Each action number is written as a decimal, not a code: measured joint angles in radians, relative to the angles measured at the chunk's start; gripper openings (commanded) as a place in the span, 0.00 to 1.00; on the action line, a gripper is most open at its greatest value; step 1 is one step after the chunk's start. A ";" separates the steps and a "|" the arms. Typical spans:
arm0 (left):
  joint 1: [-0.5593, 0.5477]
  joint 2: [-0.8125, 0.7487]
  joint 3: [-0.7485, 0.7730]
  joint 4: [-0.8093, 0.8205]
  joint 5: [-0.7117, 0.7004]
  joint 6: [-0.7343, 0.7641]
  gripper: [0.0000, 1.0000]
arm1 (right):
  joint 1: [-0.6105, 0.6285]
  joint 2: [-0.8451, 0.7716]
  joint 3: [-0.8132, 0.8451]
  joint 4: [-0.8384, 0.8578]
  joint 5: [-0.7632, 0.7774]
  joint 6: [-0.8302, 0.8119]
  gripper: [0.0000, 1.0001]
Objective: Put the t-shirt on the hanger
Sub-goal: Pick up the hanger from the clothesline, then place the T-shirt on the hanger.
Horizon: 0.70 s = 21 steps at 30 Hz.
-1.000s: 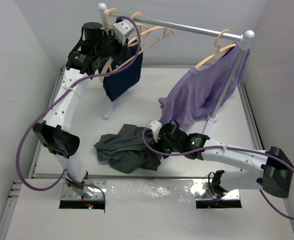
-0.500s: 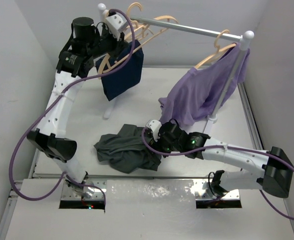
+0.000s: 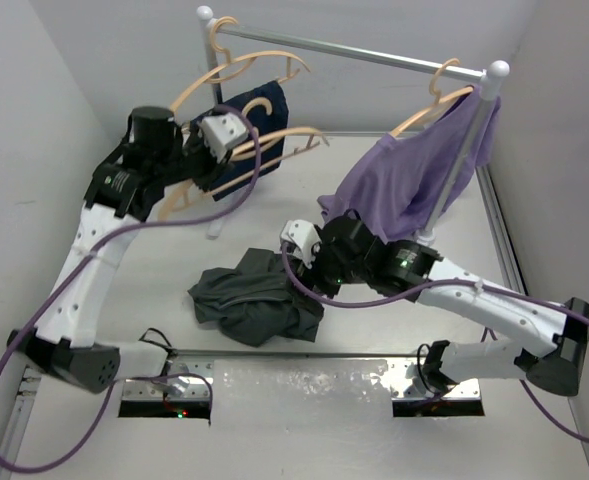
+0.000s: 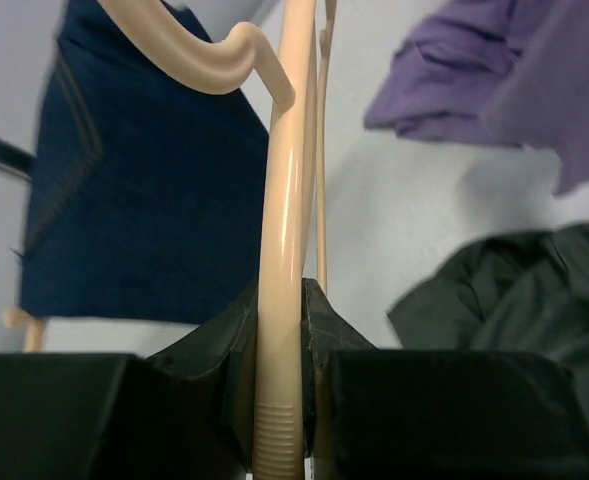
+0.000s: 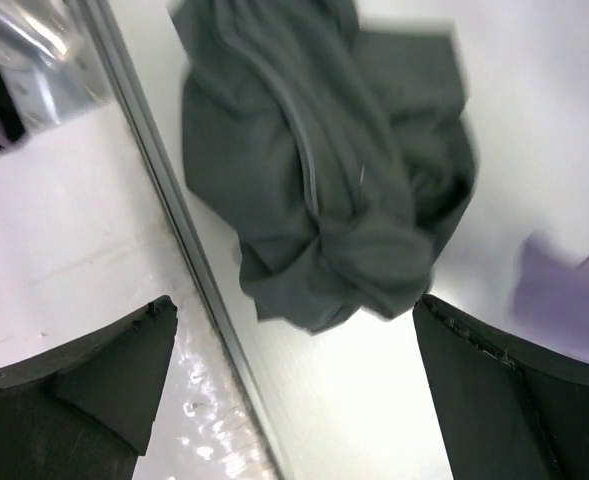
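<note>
Pinching the hanger [image 4: 284,200], left end effector [image 4: 279,345] closed

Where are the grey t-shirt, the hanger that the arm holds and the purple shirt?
t-shirt [image 3: 249,298]: top view, middle of the crumpled heap on the table.
hanger [image 4: 279,250]: left wrist view, on its upright tan bar.
purple shirt [image 3: 399,190]: top view, middle of the hanging cloth.

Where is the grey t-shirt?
In the top view, the t-shirt lies crumpled on the table, mid-front, below and left of the hanging lilac shirt.
</note>
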 measured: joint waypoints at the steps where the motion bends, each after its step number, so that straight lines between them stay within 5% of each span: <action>1: 0.000 -0.032 -0.033 -0.019 0.003 0.011 0.00 | 0.000 0.000 0.044 -0.021 -0.006 -0.019 0.99; 7: 0.000 -0.271 -0.275 -0.187 0.087 0.148 0.00 | 0.000 0.005 0.313 -0.085 0.014 -0.110 0.99; 11: 0.000 -0.413 -0.444 -0.291 0.217 0.221 0.00 | -0.007 0.006 0.353 -0.060 0.044 -0.191 0.99; 21: 0.000 -0.468 -0.451 -0.322 0.375 0.268 0.00 | -0.083 0.154 0.351 -0.079 -0.110 -0.291 0.99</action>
